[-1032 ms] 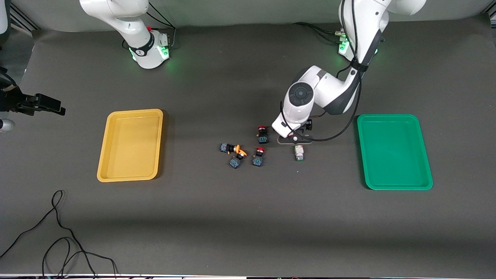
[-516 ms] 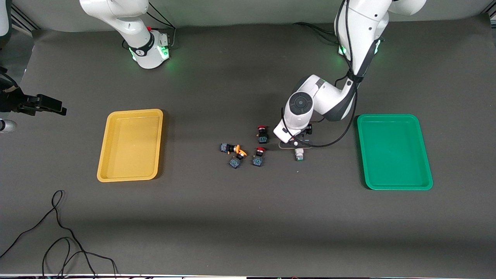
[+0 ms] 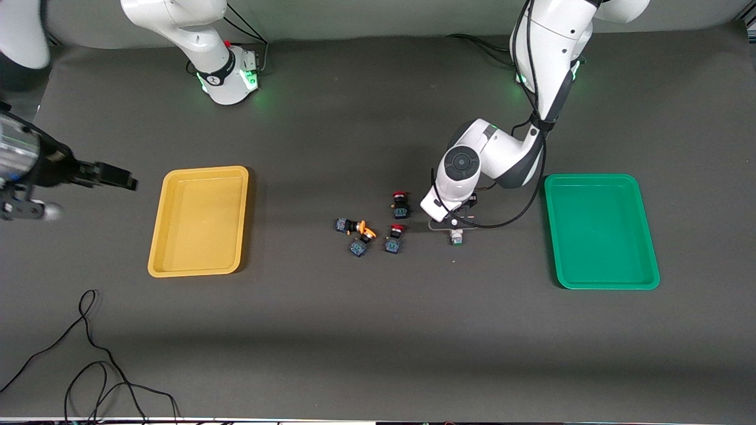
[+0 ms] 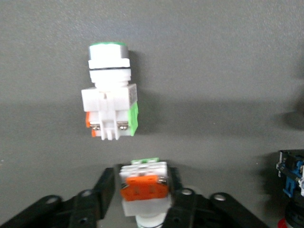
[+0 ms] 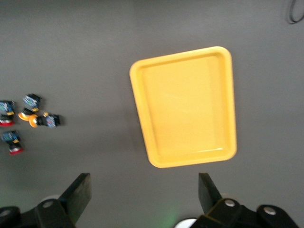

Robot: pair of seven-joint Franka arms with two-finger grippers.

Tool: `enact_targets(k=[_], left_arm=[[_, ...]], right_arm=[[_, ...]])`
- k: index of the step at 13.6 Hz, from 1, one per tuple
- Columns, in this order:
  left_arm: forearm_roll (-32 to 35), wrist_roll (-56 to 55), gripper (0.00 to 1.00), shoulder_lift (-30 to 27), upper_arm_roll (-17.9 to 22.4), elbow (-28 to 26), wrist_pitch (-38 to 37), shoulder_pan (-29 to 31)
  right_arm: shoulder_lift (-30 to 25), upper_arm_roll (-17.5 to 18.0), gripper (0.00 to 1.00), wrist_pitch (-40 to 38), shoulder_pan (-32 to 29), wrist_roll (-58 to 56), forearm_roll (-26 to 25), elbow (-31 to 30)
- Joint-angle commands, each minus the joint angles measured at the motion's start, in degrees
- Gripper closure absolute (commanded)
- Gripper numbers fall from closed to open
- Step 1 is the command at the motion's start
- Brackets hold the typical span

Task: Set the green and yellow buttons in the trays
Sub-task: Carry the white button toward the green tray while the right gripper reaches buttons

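My left gripper [image 3: 453,225] [image 4: 143,176] is down on the table, shut on a white-bodied button with an orange face [image 4: 142,189]; the front view hides that button under the hand. A second white button with a green cap [image 4: 110,99] [image 3: 456,238] lies free just nearer the front camera. Two black-and-blue buttons with orange-yellow caps [image 3: 357,234] [image 5: 38,118] lie mid-table. The green tray [image 3: 599,230] and yellow tray [image 3: 201,221] [image 5: 187,107] hold nothing. My right gripper [image 3: 115,177] [image 5: 145,190] hangs open in the air beside the yellow tray.
Two black-and-blue switches with red caps [image 3: 400,203] [image 3: 394,238] lie between the orange-capped pair and the left gripper. Loose black cables [image 3: 88,354] trail at the front corner toward the right arm's end of the table.
My left gripper came down over the orange-faced white button and its fingers closed on it. The right gripper moved closer to the yellow tray.
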Motion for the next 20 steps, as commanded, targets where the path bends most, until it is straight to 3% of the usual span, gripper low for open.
enact_targets(k=[1,6,10,13,17,20], left_arm=[[-0.3,-2.3,0.86,-2.3,0.2,1.7,-3.4,1.2],[-2.8,-2.6,0.86,-7.1,0.4,6.3,-13.6,2.3],[-7.2,4.2,0.87,-15.1,0.3,12.9,-29.6,9.7],[-7.6,11.2,0.87,-19.9,0.5,13.6,-36.9,17.8],[-3.9,26.8,0.87,-19.8,0.7,12.7,-39.0,29.9],[-1.3,36.6,0.86,-17.6,0.7,11.3,-36.2,36.3]], right_arm=[[7.6,-0.4,0.00,2.6,5.5,9.3,0.7,6.9],[15.8,-0.4,0.00,15.2,12.9,20.5,0.8,7.2],[24.0,-0.4,0.00,27.2,18.8,27.4,0.7,7.2],[30.7,-0.4,0.00,35.8,23.8,34.2,0.5,7.3],[38.4,-0.4,0.00,42.9,27.5,38.4,0.6,7.4],[41.0,-0.4,0.00,44.5,30.3,39.6,0.6,7.5]])
